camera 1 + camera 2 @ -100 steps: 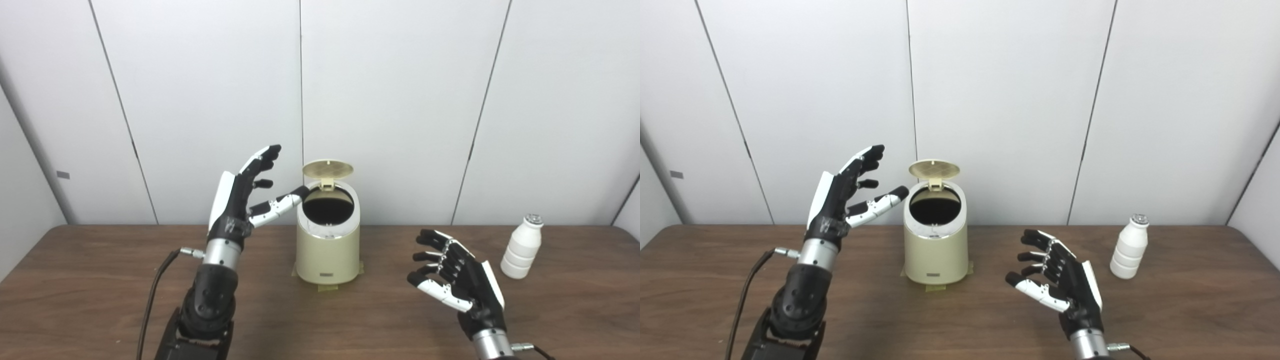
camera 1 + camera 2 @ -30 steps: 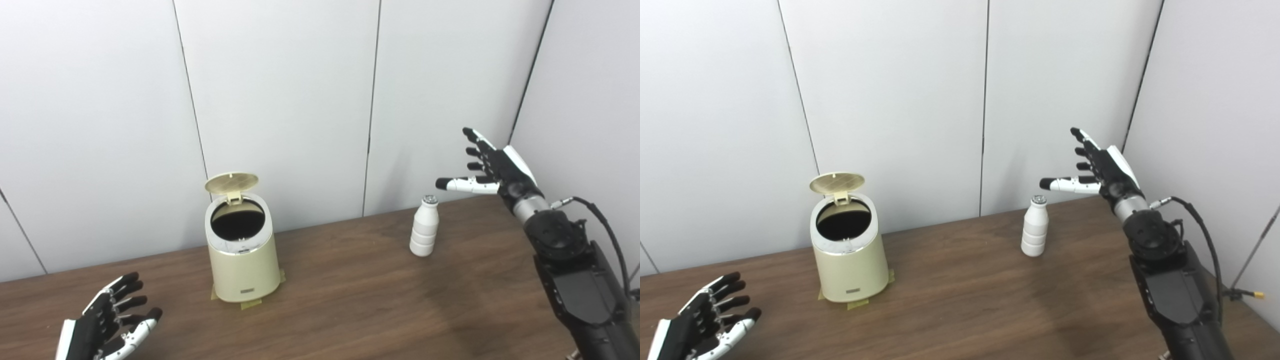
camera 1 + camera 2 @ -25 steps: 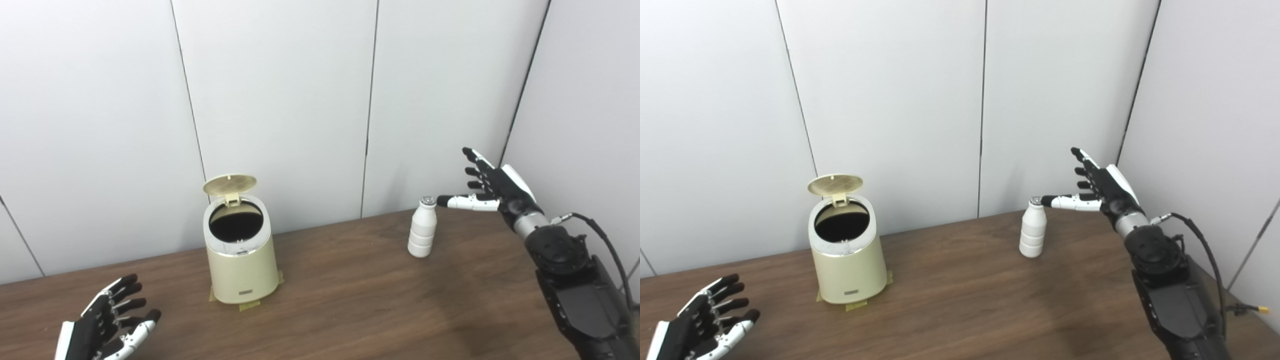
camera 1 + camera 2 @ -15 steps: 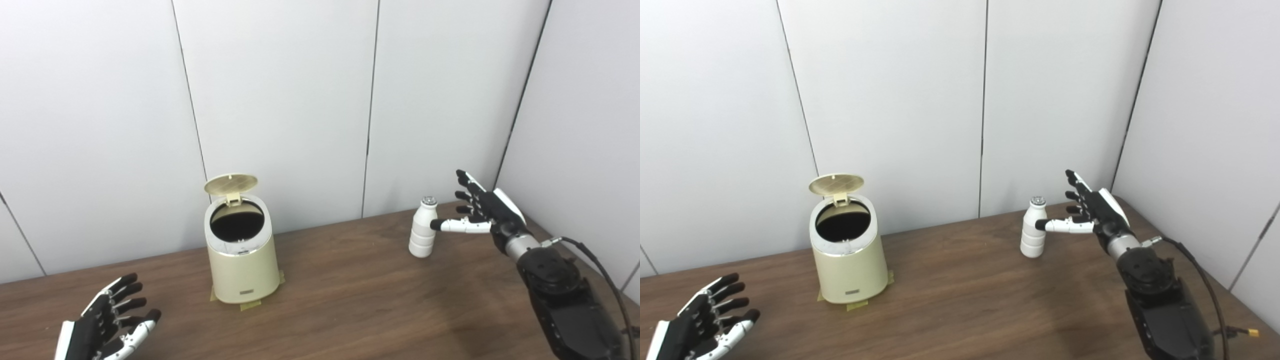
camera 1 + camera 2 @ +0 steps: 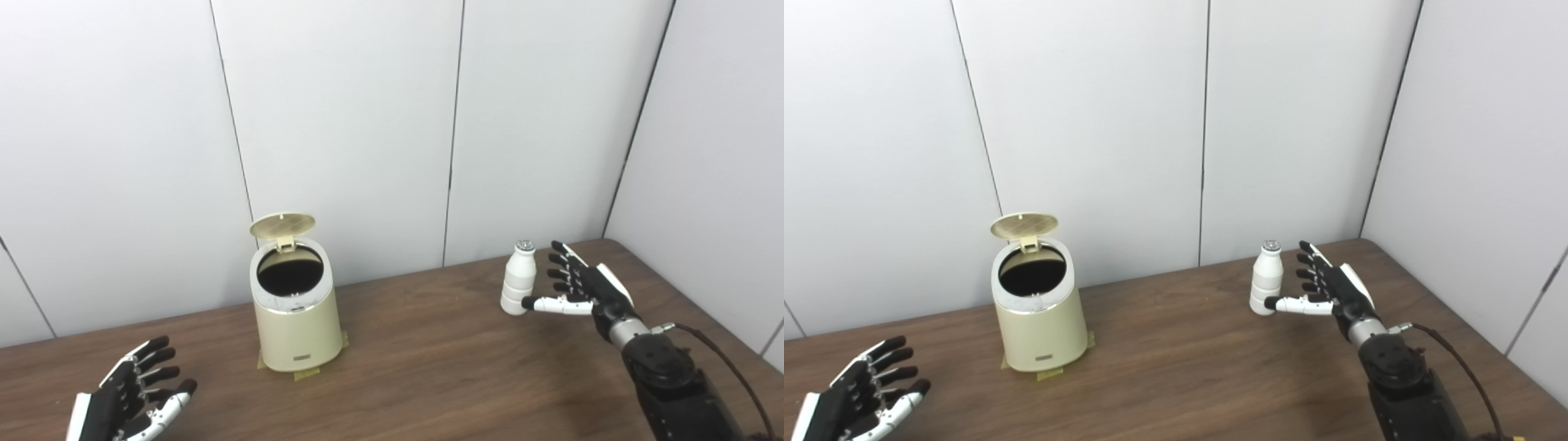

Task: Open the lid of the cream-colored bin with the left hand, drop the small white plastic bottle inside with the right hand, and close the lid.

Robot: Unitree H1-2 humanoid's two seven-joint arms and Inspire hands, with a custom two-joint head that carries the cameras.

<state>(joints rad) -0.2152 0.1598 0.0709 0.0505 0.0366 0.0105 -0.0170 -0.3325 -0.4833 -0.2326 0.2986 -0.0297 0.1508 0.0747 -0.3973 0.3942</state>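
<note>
At the far right of the table (image 5: 429, 367) the bottle (image 5: 517, 278) stands upright, right hand (image 5: 582, 288) spread beside it, left hand (image 5: 125, 401) spread, empty; a clumsy thumb might topple it before the open bin (image 5: 297, 312)

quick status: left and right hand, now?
Left hand: open, holding nothing, low over the table.
Right hand: open, fingers spread beside the bottle, no grasp on it yet.
</note>
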